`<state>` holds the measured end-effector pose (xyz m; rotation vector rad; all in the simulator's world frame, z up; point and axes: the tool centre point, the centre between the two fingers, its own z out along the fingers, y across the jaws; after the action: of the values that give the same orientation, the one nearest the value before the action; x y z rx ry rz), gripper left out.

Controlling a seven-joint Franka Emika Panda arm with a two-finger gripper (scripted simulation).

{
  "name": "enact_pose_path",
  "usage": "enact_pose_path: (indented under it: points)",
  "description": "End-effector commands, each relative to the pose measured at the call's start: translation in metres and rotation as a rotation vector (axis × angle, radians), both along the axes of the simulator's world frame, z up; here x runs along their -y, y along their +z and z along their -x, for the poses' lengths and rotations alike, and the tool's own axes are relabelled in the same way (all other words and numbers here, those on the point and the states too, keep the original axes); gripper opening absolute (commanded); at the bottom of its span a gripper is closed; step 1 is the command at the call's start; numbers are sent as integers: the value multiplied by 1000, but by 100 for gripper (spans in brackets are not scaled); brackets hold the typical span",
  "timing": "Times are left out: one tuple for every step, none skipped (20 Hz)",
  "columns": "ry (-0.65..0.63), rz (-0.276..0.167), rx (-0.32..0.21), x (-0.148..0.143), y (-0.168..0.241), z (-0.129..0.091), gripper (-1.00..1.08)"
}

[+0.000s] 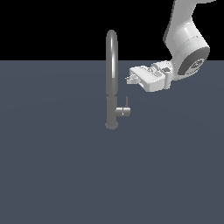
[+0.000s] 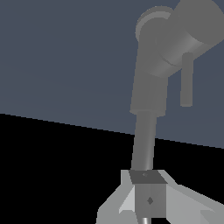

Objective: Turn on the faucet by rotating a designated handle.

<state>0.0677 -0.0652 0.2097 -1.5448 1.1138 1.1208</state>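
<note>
The grey gooseneck faucet [image 1: 112,78] stands upright on its small round base, its arched spout rising high. Low on the body, the handle [image 1: 124,111] is a short stub pointing to the exterior view's right, and its thin lever pin stands upright. My gripper [image 1: 129,78] hangs level beside the spout on the exterior view's right, above the handle and apart from it. It looks shut and holds nothing. In the wrist view the faucet [image 2: 148,87] and handle [image 2: 187,81] lie beyond my gripper [image 2: 148,196], whose fingers [image 2: 148,192] show no gap.
The faucet stands on a flat dark blue-grey surface [image 1: 57,166] that fills the lower part of the exterior view. The white arm [image 1: 186,41] comes in from the upper right of that view.
</note>
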Motion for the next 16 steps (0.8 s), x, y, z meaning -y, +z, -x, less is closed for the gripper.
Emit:
enact_pose_path:
  points:
    - [-48, -48, -46, 1, -19, -4, -100]
    - [-65, -65, -63, 1, -26, -5, -100]
    - [-80, -80, -78, 1, -33, -6, -100]
    - [-95, -95, -93, 0, -39, -7, -100]
    - [-109, -108, -106, 0, -45, -8, -100]
    - [-122, -121, -119, 0, -51, -8, -100]
    - [-134, -132, -130, -1, -56, -9, -100]
    - [-144, -143, -140, -1, -60, -9, -100]
    - [-153, -151, -149, -2, -64, -9, -100]
    - [-161, -159, -157, -2, -67, -9, -100]
    - [-168, -165, -163, -2, -70, -9, -100]
    - [-173, -170, -168, -3, -72, -9, -100]
    - [-176, -174, -171, -3, -74, -10, -100]
    - [-179, -176, -173, -3, -75, -10, -100]
    - [-180, -177, -174, -3, -75, -10, -100]
    - [-179, -177, -174, -4, -75, -10, -100]
